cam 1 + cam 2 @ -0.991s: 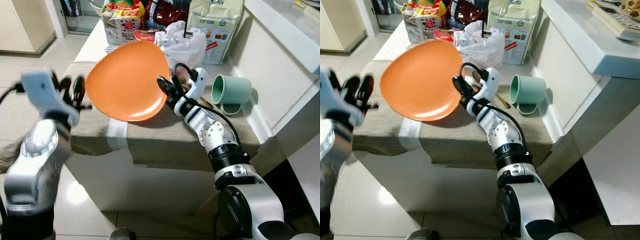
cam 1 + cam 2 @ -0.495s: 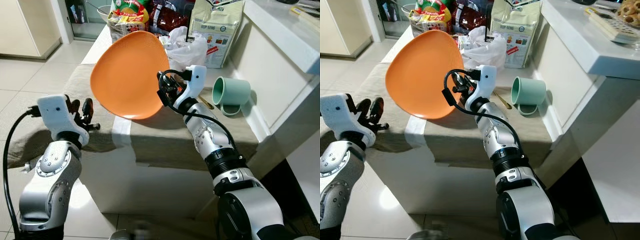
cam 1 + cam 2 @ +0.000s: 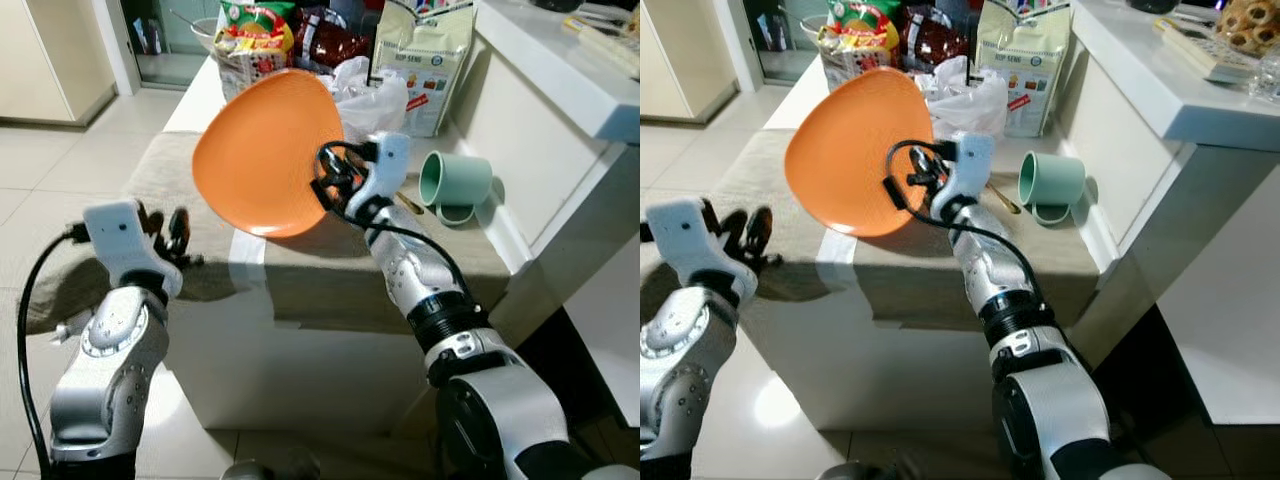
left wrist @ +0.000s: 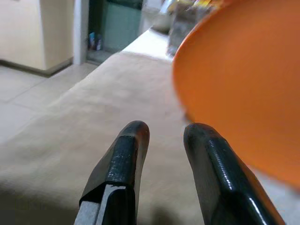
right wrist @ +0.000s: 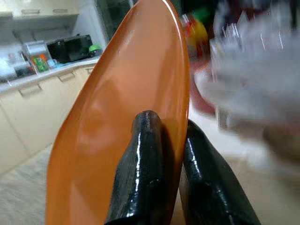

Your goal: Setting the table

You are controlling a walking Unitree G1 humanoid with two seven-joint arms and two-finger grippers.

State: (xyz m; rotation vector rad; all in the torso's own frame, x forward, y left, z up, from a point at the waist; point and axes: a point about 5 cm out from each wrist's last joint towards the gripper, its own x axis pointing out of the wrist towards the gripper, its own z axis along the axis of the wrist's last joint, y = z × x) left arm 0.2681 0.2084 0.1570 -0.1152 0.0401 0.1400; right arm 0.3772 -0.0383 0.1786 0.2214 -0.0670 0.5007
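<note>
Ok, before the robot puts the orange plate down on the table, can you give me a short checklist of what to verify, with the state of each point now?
1. Grip on the orange plate: ok. The right hand pinches its rim, one finger on each face.
2. Plate level: not ok. It is tilted steeply, nearly on edge, above the table.
3. Landing spot on the beige cloth: ok, the cloth under the plate looks bare.
4. Green mug: ok, it lies on its side, to the right of and apart from the plate.
5. Left hand: ok, open, holding nothing, low beside the plate.
6. Firmness of the pinch: cannot tell.
</note>
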